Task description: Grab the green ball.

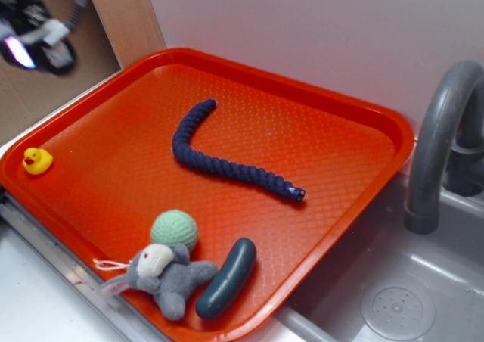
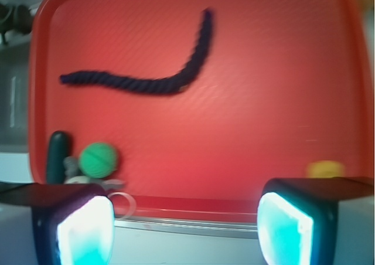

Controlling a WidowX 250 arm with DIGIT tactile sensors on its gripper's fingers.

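Note:
The pale mint-green crocheted ball (image 1: 175,230) lies near the front edge of the orange tray (image 1: 318,130), touching the grey plush animal (image 1: 162,272). It also shows in the wrist view (image 2: 98,159) at the lower left. My gripper (image 2: 184,233) is open and empty, its two jaws wide apart, held high above the tray's near rim and well away from the ball. In the exterior view the gripper (image 1: 34,39) is at the top left corner, blurred.
A dark teal oblong (image 1: 227,278) lies beside the plush. A dark blue rope (image 1: 227,160) crosses the tray's middle. A yellow duck (image 1: 37,160) sits at the left rim. A grey faucet (image 1: 439,145) and sink (image 1: 393,304) stand to the right.

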